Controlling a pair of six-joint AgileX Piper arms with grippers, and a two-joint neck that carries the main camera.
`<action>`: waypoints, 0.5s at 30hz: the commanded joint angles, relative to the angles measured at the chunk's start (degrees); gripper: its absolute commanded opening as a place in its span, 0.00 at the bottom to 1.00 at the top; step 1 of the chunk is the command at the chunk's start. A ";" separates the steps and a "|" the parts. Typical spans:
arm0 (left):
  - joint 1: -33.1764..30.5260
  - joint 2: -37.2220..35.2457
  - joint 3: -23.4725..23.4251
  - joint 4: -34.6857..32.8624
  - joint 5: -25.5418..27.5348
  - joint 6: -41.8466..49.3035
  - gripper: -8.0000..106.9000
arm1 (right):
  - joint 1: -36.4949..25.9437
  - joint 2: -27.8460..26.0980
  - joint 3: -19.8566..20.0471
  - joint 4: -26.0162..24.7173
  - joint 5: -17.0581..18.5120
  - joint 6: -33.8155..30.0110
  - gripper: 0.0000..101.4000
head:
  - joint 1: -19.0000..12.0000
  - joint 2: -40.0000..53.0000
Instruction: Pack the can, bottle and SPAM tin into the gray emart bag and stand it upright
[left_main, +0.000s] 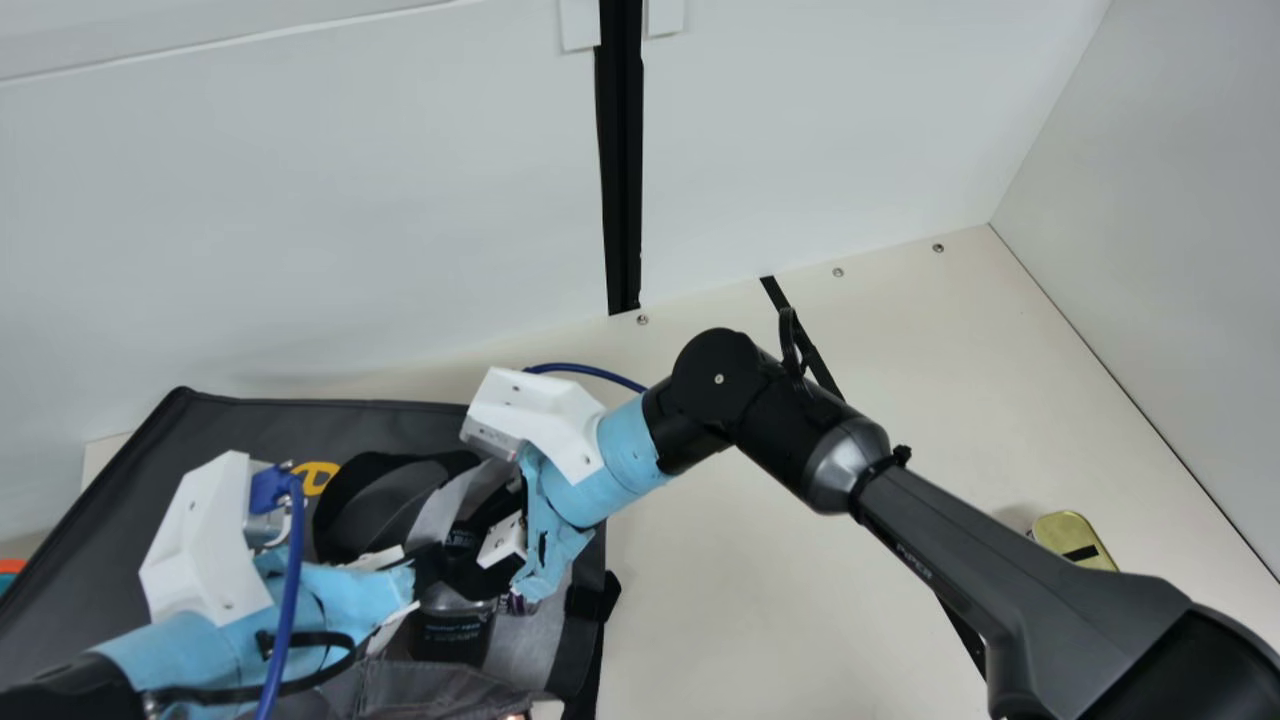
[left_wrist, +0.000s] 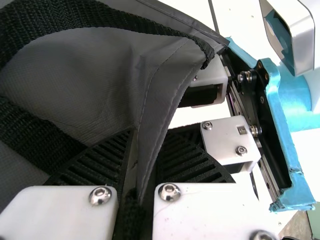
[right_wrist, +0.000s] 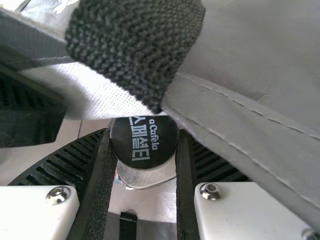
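Left pincer (left_wrist: 144, 150) clamped on a limp fold of gray emart bag (left_wrist: 167, 87), right pincer (right_wrist: 144, 131) gripping the bottle (right_wrist: 144, 152) by its black cap at the bag's opening; I'd expect it stiff, smooth, fairly heavy, so I'd want a square hold just under the cap.

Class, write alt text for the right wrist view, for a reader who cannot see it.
The right hand holds a round black cap with white lettering between ribbed fingers; a gray bag and its black webbing strap loom nearer the camera.
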 joint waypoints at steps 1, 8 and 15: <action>0.00 0.00 0.00 0.00 0.00 0.00 0.00 | 0.05 0.09 -0.18 -0.15 0.04 0.08 0.33 | -1.30 -0.05; 0.00 0.00 0.00 0.00 0.00 0.00 0.00 | -0.13 0.32 -0.71 -0.35 0.28 -0.04 0.56 | -1.30 -0.05; 0.00 0.00 0.00 0.00 0.00 0.00 0.00 | -0.62 0.11 -0.87 -0.57 0.82 -0.42 0.79 | -1.30 -0.05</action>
